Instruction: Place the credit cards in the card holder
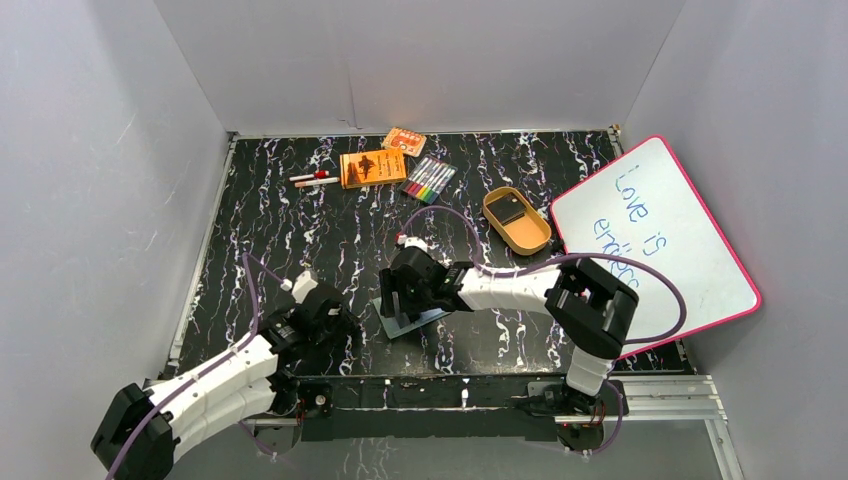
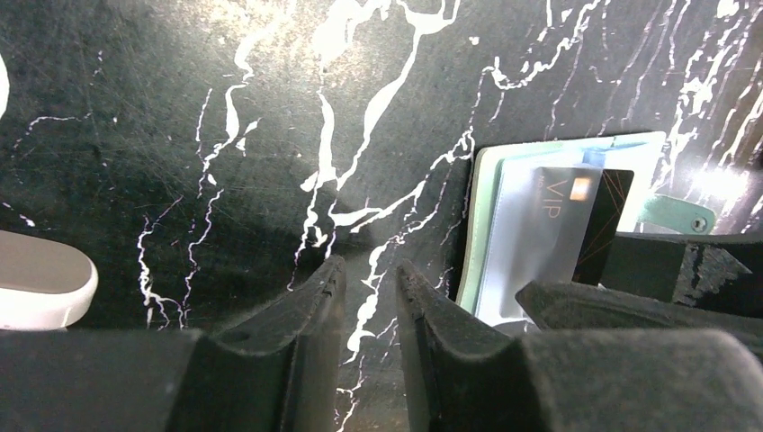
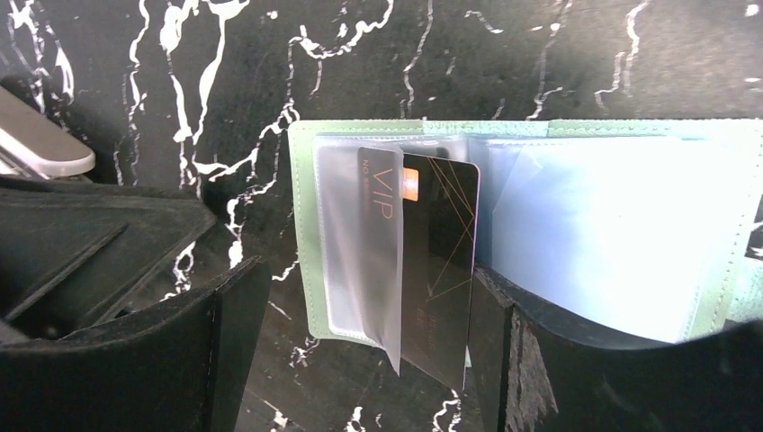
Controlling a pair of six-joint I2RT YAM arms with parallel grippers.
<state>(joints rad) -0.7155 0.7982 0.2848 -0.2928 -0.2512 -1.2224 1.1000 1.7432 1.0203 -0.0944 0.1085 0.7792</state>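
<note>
The right pincer (image 3: 364, 297) stands spread, one finger on either side of a dark credit card (image 3: 436, 261), pinching nothing. Its right finger (image 3: 558, 360) lies over the open page, probably to keep the card holder (image 3: 630, 225) flat. The card sits part-way under a clear sleeve (image 3: 360, 261) with one end past the holder's edge, so it seems to need a push home. The holder lies open on the surface (image 3: 540, 54), near its front middle. Just beside it, the left pincer (image 2: 369, 274) is almost pressed together on nothing. Farther back, a tan tray (image 1: 535, 243) holds what looks like another card (image 1: 512, 208).
</note>
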